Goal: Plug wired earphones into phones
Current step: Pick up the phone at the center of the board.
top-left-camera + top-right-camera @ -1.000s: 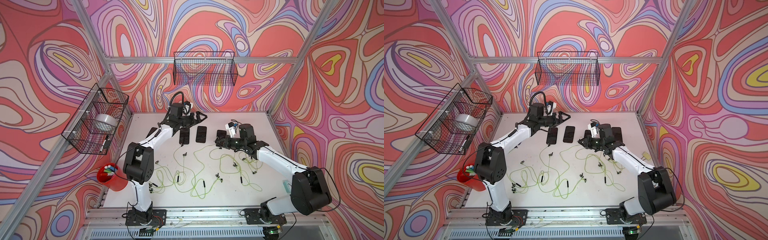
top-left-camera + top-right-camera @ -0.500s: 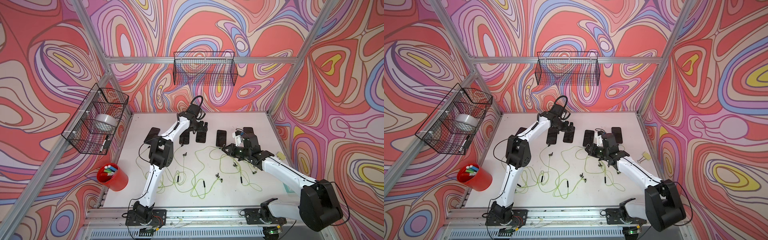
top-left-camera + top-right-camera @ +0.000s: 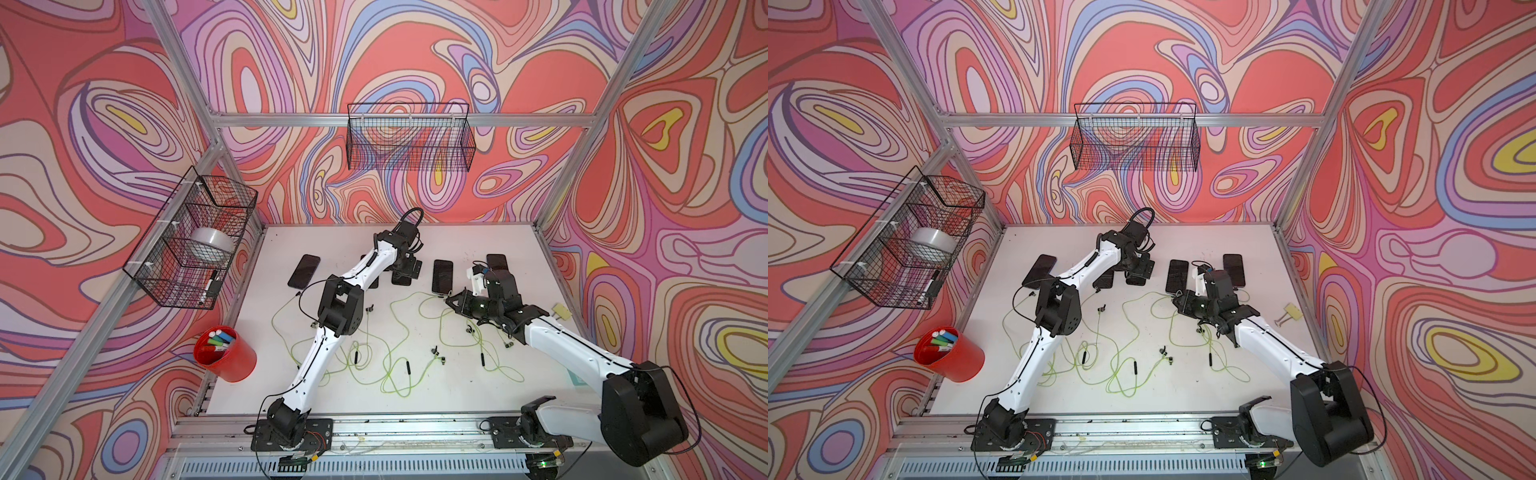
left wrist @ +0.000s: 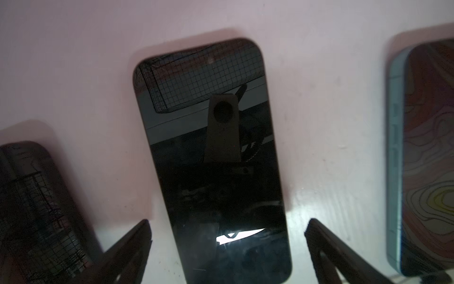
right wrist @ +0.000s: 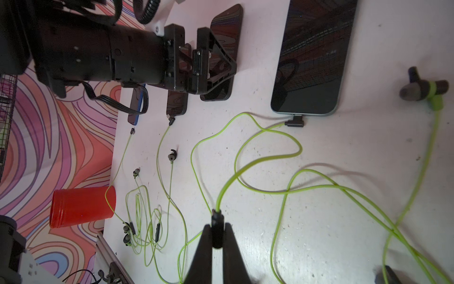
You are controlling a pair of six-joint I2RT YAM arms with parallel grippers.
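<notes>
Phone (image 4: 211,159) lies flat between the left hand's (image 4: 228,221) spread fingers — the right hand (image 5: 217,227), at lower centre, pinches a black piece (image 5: 217,217) on a yellow-green earphone cable (image 5: 245,169).

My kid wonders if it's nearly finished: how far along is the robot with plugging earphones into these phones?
Seemingly done: a plug sits at the edge of one phone, another plug at a second phone. In hand: the right hand pinches a dark piece on a green cable; the open left hand straddles the middle phone, which has no cable. Left: that phone; the two end phones I cannot judge.
</notes>
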